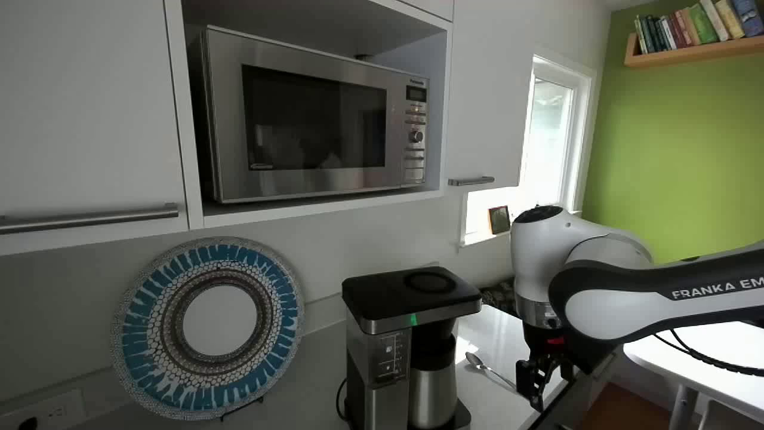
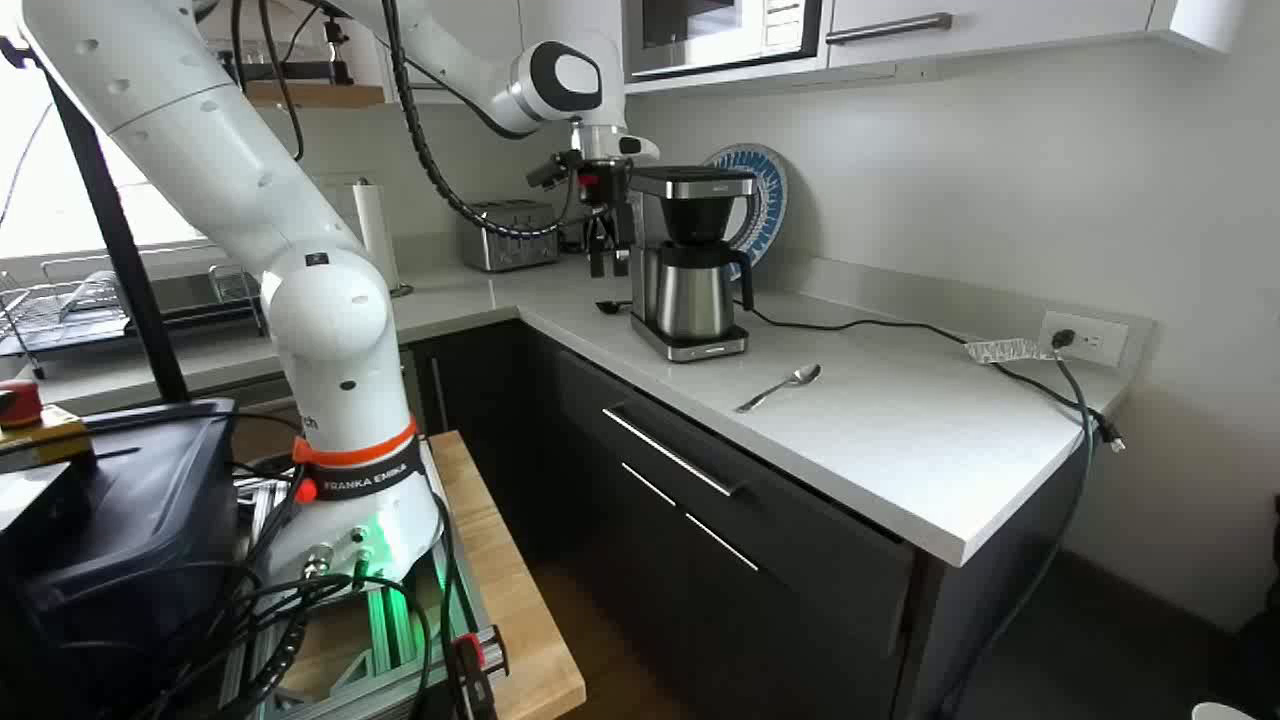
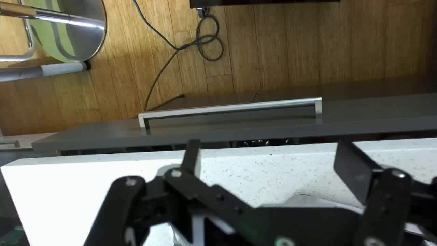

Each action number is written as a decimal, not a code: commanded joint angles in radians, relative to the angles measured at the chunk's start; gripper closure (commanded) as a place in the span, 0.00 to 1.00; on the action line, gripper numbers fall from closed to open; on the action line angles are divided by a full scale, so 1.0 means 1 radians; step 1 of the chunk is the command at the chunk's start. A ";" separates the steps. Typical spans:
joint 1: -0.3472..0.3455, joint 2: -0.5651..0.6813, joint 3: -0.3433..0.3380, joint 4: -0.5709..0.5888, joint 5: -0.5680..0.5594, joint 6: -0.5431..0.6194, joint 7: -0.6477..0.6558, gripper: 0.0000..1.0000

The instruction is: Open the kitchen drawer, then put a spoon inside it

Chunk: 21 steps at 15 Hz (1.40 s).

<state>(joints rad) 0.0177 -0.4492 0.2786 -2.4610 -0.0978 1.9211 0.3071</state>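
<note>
Behind a white counter (image 2: pixel 880 440) rises a pale wall (image 2: pixel 960 170), and the robot arm (image 2: pixel 330 310) reaches over the counter. Along the front edge the dark drawer (image 3: pixel 372 111) stands slightly ajar, a thin gap showing in the wrist view. A coffee maker (image 2: pixel 692 300) sits on top. Near that edge hangs the gripper (image 3: pixel 271 153), its fingers (image 3: pixel 353 171) spread wide. The spoon (image 2: pixel 785 384) lies on the counter near the coffee maker.
</note>
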 commanded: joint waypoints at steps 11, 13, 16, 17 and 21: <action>0.029 0.004 -0.026 0.002 -0.012 -0.003 0.010 0.00; 0.029 0.004 -0.026 0.002 -0.012 -0.003 0.010 0.00; 0.029 0.004 -0.026 0.002 -0.012 -0.003 0.010 0.00; 0.029 0.004 -0.026 0.002 -0.012 -0.003 0.010 0.00; 0.012 0.113 -0.058 -0.017 0.047 -0.015 0.057 0.00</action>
<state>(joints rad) 0.0204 -0.4112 0.2570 -2.4659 -0.0843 1.9148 0.3211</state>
